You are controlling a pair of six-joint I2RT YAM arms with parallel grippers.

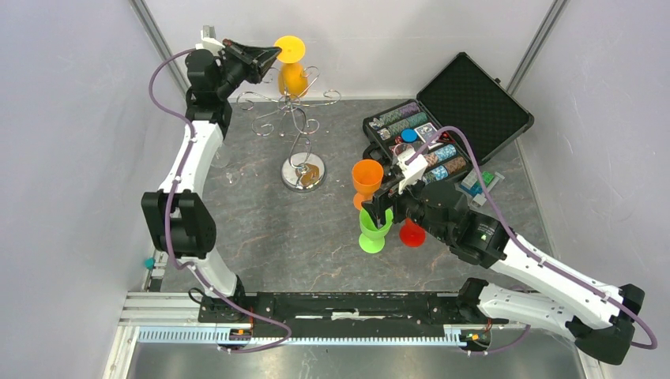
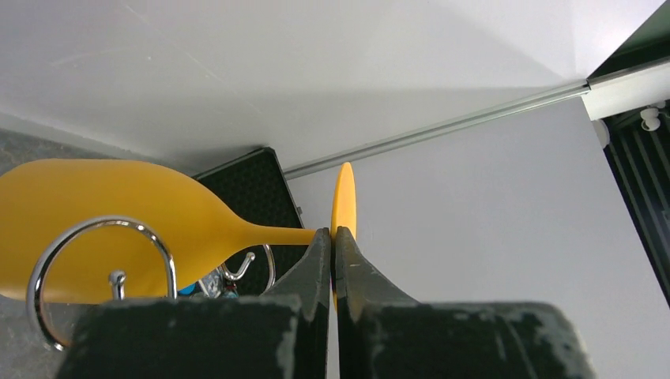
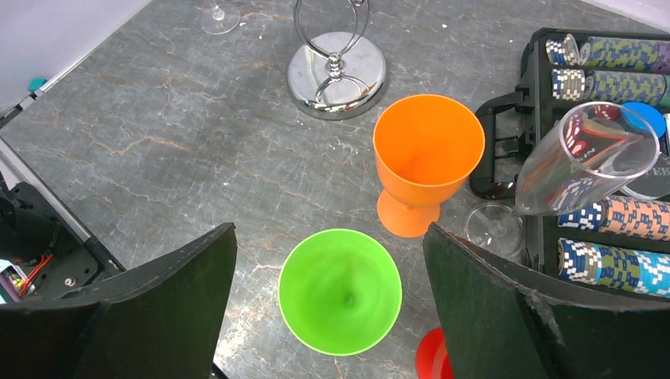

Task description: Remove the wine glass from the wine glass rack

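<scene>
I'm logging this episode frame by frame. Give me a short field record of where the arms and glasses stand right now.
left gripper: shut on the yellow wine glass stem, next to its foot
glass position: foot up, at the wine glass rack top arms; freed or not, unclear
right gripper: open, above the green cup
nearby: orange cup, upright beside the green one

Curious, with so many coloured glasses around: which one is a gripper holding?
The yellow wine glass, pinched at its stem by the left gripper; the orange glass and the green glass stand unheld on the table.
</scene>
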